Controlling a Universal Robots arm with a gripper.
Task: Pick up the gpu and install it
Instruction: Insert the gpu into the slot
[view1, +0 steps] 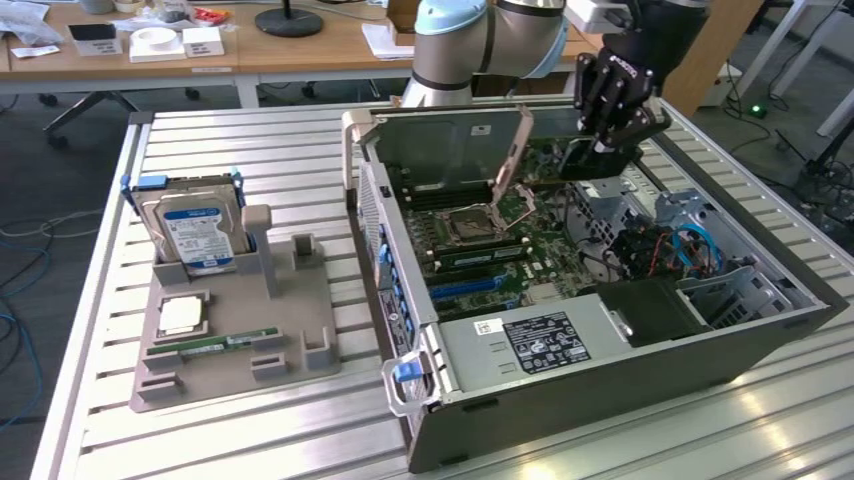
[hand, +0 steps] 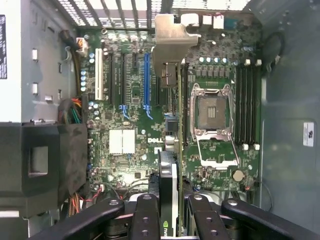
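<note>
A slatted metal bench (view1: 227, 440) carries the open computer case (view1: 587, 390), centre-right in the exterior view. Over its motherboard (hand: 125, 100) — upper right of that frame — the claw (view1: 603, 150) is clenched on the gpu (hand: 168, 172), held edge-on.

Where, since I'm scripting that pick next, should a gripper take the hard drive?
Probably its upper half, from above: the hard drive stands upright in the grey holder, its lower part sunk in the slot and blue rails along its sides, so the jaws would best close across the flat faces.
</note>
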